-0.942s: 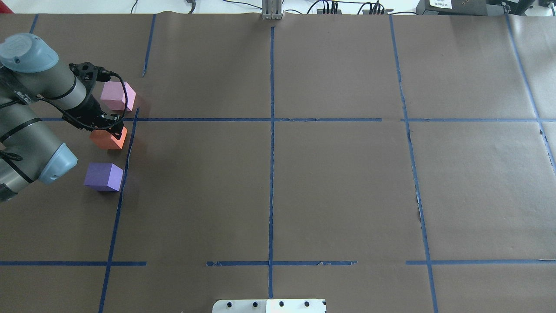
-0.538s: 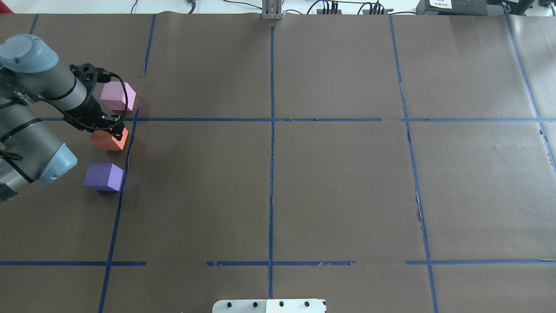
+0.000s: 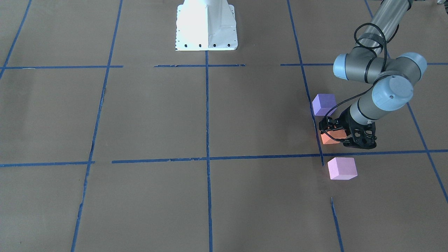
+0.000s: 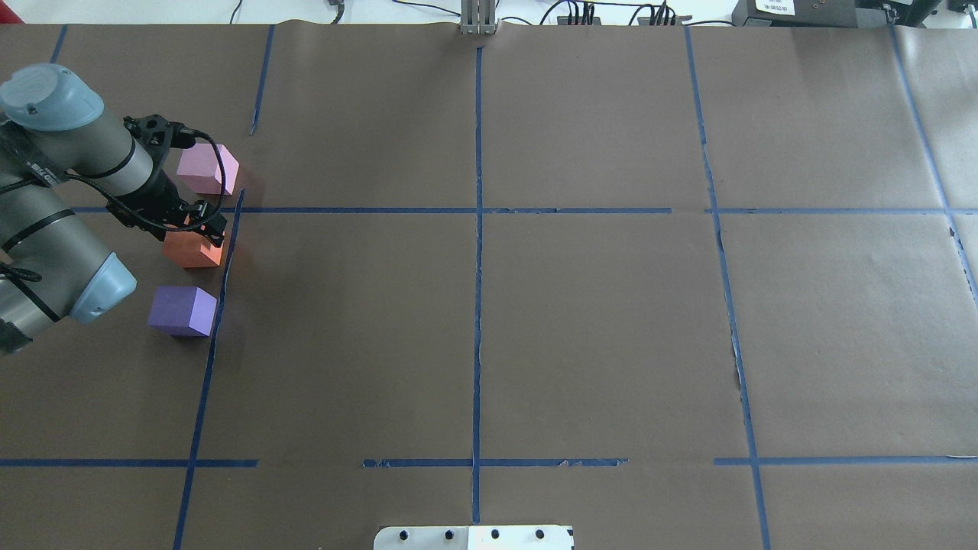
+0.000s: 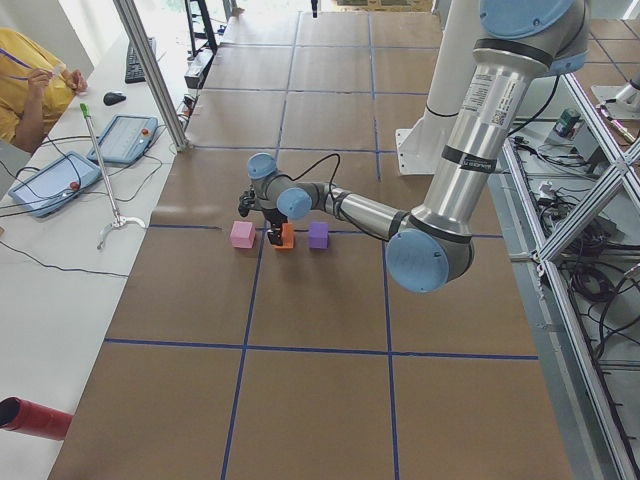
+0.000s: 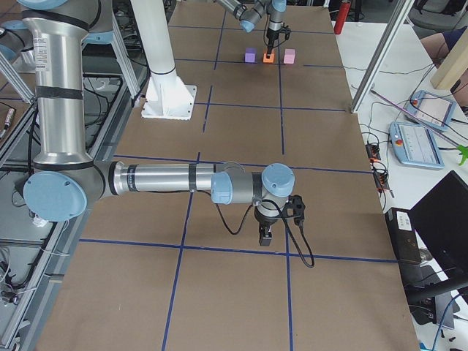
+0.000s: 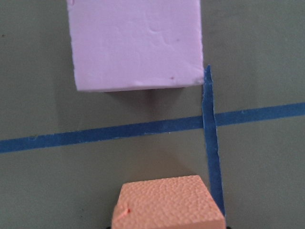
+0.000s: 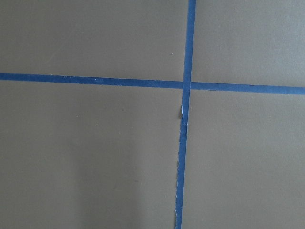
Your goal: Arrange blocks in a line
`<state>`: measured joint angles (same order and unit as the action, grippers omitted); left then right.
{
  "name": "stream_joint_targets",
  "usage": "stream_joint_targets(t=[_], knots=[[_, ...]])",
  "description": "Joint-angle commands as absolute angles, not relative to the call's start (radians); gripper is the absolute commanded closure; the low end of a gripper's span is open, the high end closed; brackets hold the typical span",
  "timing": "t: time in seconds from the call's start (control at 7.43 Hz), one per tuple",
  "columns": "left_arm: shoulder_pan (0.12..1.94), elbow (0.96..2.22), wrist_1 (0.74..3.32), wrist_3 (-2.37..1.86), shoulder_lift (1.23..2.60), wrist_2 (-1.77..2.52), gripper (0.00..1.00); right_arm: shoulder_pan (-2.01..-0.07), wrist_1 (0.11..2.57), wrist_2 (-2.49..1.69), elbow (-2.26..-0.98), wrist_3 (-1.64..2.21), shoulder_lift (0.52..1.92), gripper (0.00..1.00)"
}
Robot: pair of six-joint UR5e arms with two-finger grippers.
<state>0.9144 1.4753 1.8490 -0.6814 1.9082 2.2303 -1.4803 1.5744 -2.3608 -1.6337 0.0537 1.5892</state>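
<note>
Blocks: matte foam cubes lying in a row at left, beside blue tape (image 4: 221, 283); pink block (image 4: 205, 168) far, orange block (image 4: 193, 250) middle, purple block (image 4: 182, 310) near.
Left gripper (image 4: 205, 229): fingers opening, releasing the orange block.
Right gripper (image 6: 266, 235): cannot tell finger state.

Brown paper (image 4: 596, 328) gridded with blue tape (image 4: 477, 305) (torn in places).
</note>
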Motion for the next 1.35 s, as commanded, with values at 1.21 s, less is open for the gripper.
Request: stream_joint_targets(t=[1.21], knots=[[1.242, 1.649, 1.726, -0.478, 1.869, 2.276, 0.0, -1.48, 1.575, -2.361, -1.632, 0.054, 1.589, 0.0]])
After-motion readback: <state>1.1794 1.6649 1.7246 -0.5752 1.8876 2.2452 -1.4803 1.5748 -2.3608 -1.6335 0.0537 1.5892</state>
